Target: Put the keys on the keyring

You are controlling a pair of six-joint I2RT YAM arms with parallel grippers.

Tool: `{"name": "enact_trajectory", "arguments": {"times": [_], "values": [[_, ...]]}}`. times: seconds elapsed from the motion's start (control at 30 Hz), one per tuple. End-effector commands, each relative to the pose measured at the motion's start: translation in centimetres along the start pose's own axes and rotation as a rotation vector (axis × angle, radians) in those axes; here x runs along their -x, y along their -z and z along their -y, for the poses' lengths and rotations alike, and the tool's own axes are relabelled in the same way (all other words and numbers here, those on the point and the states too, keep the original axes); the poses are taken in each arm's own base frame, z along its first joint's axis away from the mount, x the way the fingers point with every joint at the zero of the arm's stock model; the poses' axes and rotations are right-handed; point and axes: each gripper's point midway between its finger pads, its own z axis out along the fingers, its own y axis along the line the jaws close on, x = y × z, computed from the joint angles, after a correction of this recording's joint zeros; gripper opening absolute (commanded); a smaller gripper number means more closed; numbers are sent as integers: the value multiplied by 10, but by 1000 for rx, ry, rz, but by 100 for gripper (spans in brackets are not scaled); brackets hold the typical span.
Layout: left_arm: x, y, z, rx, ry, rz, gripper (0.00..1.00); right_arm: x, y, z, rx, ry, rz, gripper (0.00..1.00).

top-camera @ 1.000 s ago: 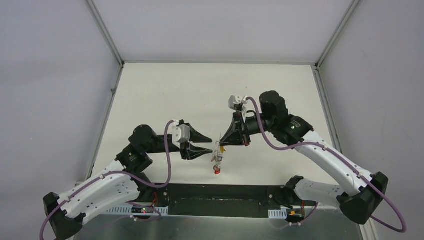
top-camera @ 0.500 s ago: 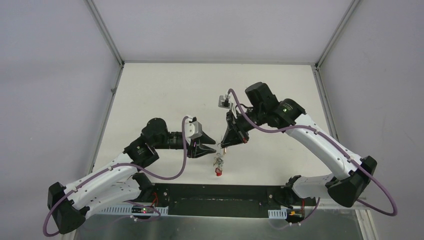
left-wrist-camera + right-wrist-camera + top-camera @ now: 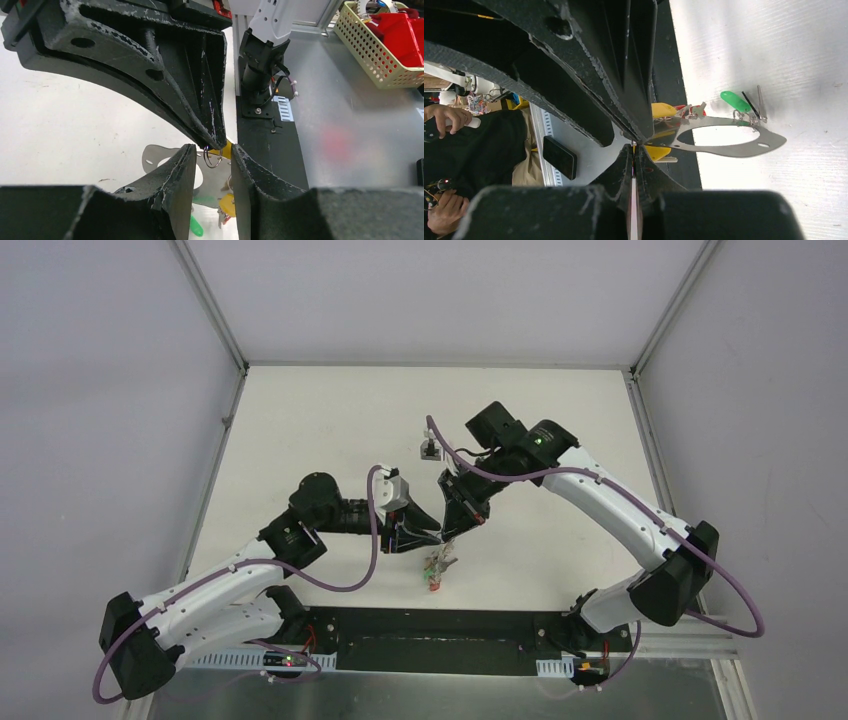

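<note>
Evidently our right pincer (image 3: 634,147) pinches the keyring (image 3: 724,150) mid-frame so our half-open, empty left pincer (image 3: 212,150) can reach the keys (image 3: 735,101)

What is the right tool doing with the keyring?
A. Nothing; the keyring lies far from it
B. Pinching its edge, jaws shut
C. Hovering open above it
B: in the right wrist view the right tool has its jaws closed together, and the keyring sticks out from between their tips.
</note>
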Motion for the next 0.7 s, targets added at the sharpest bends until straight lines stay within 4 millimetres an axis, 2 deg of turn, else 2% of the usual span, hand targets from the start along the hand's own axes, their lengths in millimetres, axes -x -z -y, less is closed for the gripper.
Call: {"name": "enact_trajectory", "arguments": {"times": [0.0,0.4,0.67], "values": [[12,-3,9,-48,-21,46,32,12,11,-18,17,65,43,0],[-1,-3,-3,14,9,4,28,15,11,-26,49,105,63,0],[-3,0,0,11,3,-12,23,15,11,-29,57,116,76,0]]}}
